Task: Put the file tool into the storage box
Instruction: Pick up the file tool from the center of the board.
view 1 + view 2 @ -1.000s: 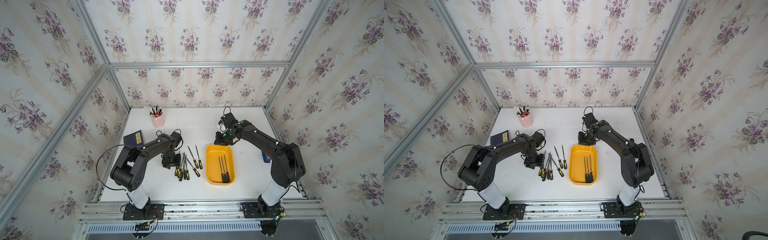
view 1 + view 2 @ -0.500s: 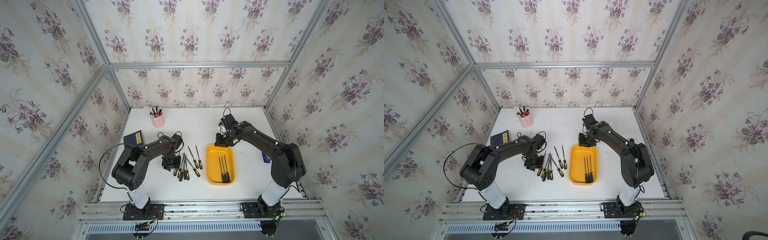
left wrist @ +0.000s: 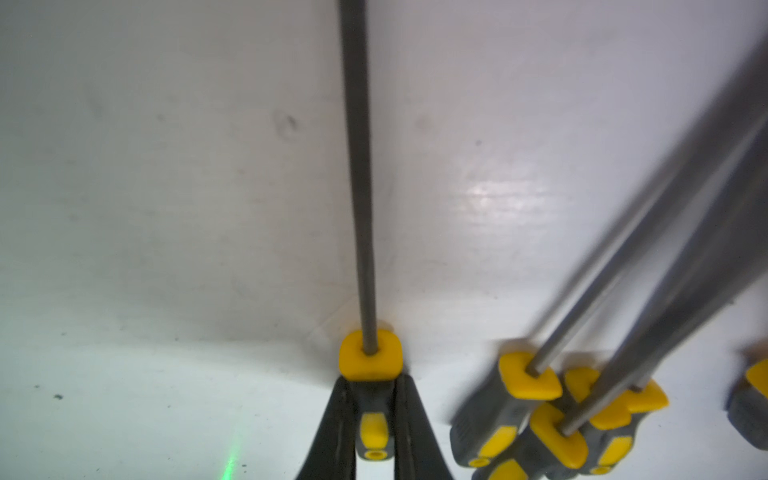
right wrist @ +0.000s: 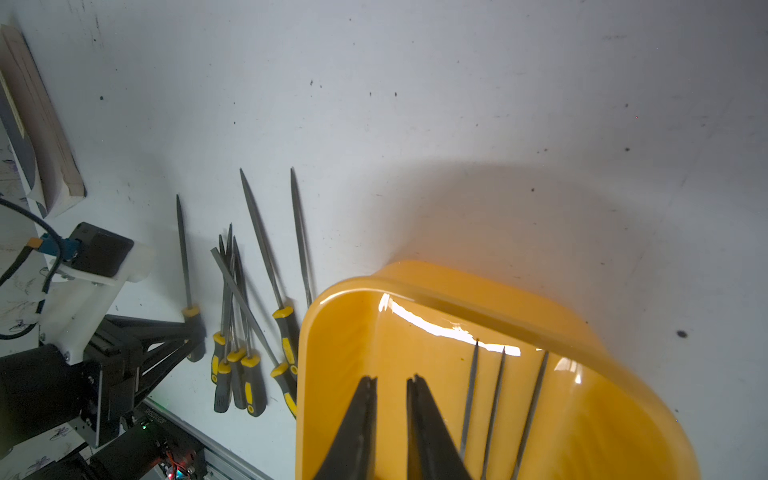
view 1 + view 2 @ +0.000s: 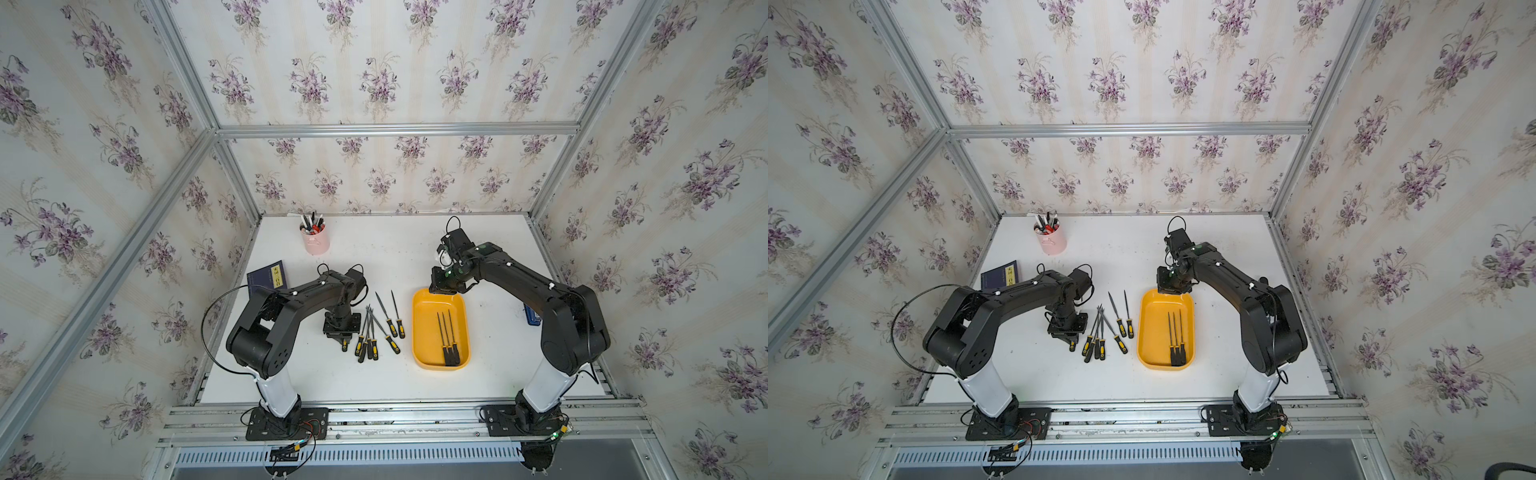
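Note:
My left gripper (image 3: 371, 380) is shut on the grey-and-yellow handle of one file tool (image 3: 361, 166), which lies flat on the white table just left of the pile. In both top views this gripper (image 5: 343, 338) (image 5: 1070, 338) points down at the table. Several more files (image 5: 372, 332) (image 4: 239, 316) lie bunched between it and the storage box (image 5: 424, 328) (image 5: 1152, 328), an orange-yellow tray holding three files (image 5: 446, 336) (image 4: 498, 395). My right gripper (image 4: 392, 379) hangs over the tray's far end (image 5: 439, 289), jaws a narrow gap apart with nothing between them.
A pink pen cup (image 5: 316, 243) stands at the back left. A dark blue book (image 5: 266, 276) lies by the left wall, and a small blue object (image 5: 532, 318) sits by the right wall under my right arm. Papered walls with metal rails enclose the table.
My left gripper's jaws have closed onto the handle of the leftmost file. The right arm has stayed over the tray's far end.

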`<act>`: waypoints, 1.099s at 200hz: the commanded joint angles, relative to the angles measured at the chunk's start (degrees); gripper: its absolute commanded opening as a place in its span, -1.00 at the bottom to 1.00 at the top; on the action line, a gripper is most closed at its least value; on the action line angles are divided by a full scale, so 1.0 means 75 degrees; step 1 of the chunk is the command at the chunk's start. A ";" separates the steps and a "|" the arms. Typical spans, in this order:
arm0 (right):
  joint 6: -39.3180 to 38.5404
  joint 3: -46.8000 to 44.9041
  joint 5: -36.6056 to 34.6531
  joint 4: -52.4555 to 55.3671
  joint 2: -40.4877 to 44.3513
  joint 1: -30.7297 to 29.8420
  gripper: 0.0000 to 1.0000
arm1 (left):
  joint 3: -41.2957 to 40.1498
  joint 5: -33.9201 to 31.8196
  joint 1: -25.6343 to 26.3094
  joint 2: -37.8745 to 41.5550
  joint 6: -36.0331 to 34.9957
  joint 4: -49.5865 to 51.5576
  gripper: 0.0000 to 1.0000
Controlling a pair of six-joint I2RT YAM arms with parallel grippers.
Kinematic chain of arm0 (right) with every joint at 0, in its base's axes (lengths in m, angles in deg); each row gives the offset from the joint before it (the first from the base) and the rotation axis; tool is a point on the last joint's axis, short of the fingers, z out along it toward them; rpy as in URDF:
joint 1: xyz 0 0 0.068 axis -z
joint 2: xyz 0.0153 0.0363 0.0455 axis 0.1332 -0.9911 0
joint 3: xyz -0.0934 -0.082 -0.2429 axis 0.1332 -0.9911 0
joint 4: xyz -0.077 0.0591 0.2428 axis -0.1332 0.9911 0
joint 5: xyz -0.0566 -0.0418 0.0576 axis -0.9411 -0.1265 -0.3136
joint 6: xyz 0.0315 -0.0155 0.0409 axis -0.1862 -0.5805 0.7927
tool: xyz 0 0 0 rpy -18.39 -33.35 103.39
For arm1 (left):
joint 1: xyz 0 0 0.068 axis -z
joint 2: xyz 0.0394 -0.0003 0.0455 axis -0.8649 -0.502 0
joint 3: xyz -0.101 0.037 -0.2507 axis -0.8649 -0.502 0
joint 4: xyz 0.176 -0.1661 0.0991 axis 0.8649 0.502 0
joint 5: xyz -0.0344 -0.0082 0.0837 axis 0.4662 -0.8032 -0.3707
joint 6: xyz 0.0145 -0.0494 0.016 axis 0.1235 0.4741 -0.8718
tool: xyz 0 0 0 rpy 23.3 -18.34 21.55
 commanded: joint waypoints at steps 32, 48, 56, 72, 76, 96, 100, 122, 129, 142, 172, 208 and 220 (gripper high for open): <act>0.0006 -0.0094 0.0007 -0.0062 0.0096 -0.0005 -0.63 | 0.0217 -0.0164 -0.0148 0.0260 -0.0349 -0.0031 -0.91; 0.0012 -0.0032 0.0045 -0.0100 0.0115 -0.0008 -0.64 | 0.0348 -0.0102 -0.0158 0.0492 -0.0467 0.0072 -0.92; 0.0026 0.0018 0.0131 -0.0140 0.0134 0.0005 -0.65 | 0.0431 -0.0034 -0.0159 0.0663 -0.0514 0.0111 -0.92; 0.0052 0.0216 0.0322 -0.0212 0.0148 0.0004 -0.65 | 0.0639 0.0247 -0.0187 0.1113 -0.0607 0.0212 -0.92; 0.0060 0.0242 0.0375 -0.0225 0.0157 0.0007 -0.65 | 0.0714 0.0344 -0.0199 0.1222 -0.0642 0.0246 -0.91; 0.0165 0.0457 0.0802 -0.0506 0.0309 0.0045 -0.65 | 0.1212 0.1118 -0.0206 0.1729 -0.0855 0.0513 -0.90; 0.0205 0.0470 0.0926 -0.0583 0.0367 0.0061 -0.64 | 0.1322 0.1321 -0.0204 0.1843 -0.0880 0.0552 -0.90; 0.0402 0.0401 0.1580 -0.1306 0.0833 0.0222 -0.63 | 0.1588 0.3051 -0.0203 0.2327 -0.0961 0.0369 -0.88; 0.0452 0.0279 0.1850 -0.1636 0.1043 0.0274 -0.62 | 0.1568 0.3589 -0.0205 0.2453 -0.0925 0.0212 -0.88; 0.0603 -0.0004 0.2368 -0.2303 0.1396 0.0339 -0.60 | 0.1442 0.4402 -0.0202 0.2627 -0.0693 -0.0174 -0.89; 0.0627 -0.0122 0.3654 -0.2866 0.1788 0.0391 -0.55 | 0.0796 0.5537 0.0086 0.3654 0.0625 -0.1747 -0.91; 0.1446 -0.0640 0.4570 -0.4079 0.2265 0.0359 -0.46 | 0.0377 0.5711 0.0315 0.4420 0.1231 -0.2366 -0.91; 0.1715 -0.0792 0.4727 -0.4526 0.2346 0.0269 -0.41 | 0.0348 0.5722 0.0377 0.4552 0.1253 -0.2383 -0.91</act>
